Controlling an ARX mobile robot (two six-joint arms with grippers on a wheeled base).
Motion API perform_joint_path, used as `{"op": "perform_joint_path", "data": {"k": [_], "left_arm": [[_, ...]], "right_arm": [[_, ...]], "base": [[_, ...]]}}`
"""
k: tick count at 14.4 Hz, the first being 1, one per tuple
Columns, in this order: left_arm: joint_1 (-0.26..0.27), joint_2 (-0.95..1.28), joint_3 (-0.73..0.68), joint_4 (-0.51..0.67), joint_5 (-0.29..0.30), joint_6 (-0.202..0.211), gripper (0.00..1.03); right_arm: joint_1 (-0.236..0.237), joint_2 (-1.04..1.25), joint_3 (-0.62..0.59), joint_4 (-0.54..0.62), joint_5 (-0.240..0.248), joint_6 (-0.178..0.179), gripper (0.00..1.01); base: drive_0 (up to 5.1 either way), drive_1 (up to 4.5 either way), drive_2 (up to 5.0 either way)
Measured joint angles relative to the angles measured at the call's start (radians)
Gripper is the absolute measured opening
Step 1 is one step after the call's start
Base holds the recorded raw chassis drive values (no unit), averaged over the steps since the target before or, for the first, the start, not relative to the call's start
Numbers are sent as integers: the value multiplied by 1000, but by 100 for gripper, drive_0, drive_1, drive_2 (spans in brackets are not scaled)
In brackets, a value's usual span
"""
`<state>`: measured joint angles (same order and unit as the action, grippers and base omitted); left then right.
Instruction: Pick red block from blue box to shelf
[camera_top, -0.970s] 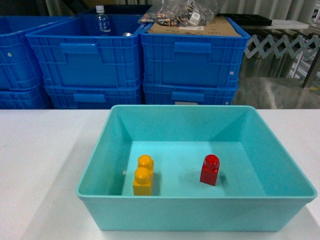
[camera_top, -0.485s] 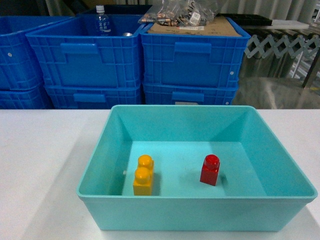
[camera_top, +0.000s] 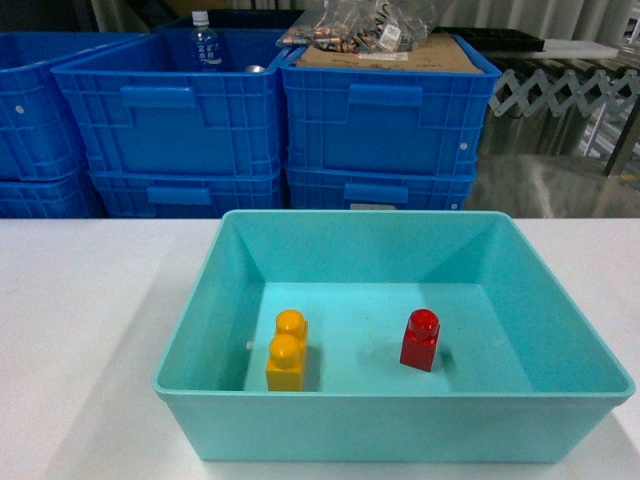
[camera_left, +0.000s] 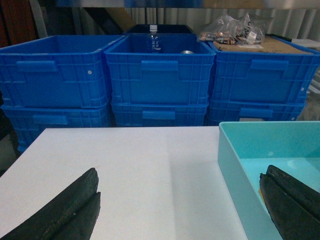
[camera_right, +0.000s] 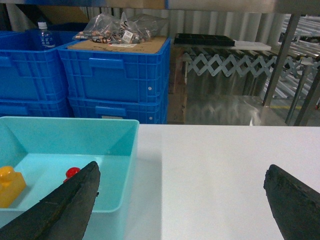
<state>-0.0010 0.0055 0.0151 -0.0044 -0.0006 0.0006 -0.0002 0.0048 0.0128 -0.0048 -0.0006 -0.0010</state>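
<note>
Both grippers are spread wide and hold nothing: the left gripper (camera_left: 180, 210) high over the white table (camera_left: 125, 170), the right gripper (camera_right: 182, 200) likewise. The small red plastic brick (camera_top: 420, 340) stands upright on the floor of the light turquoise plastic tub (camera_top: 395, 415), a yellow two-stud brick (camera_top: 287, 351) well apart at its 9 o'clock. Dark blue ribbed crates (camera_top: 270, 120) are stacked at 12 o'clock beyond.

Yellow 2-stud brick (camera_top: 287, 352), white table (camera_top: 80, 300), stacked dark blue crates (camera_top: 270, 120), water bottle (camera_top: 204, 42)
</note>
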Motion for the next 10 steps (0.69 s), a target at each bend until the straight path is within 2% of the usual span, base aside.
{"op": "perform_joint_path", "data": {"k": [10], "left_arm": [[0,0,0,0,0,0,98]], "right_arm": [[0,0,0,0,0,0,98]], "base": [[0,0,0]]}}
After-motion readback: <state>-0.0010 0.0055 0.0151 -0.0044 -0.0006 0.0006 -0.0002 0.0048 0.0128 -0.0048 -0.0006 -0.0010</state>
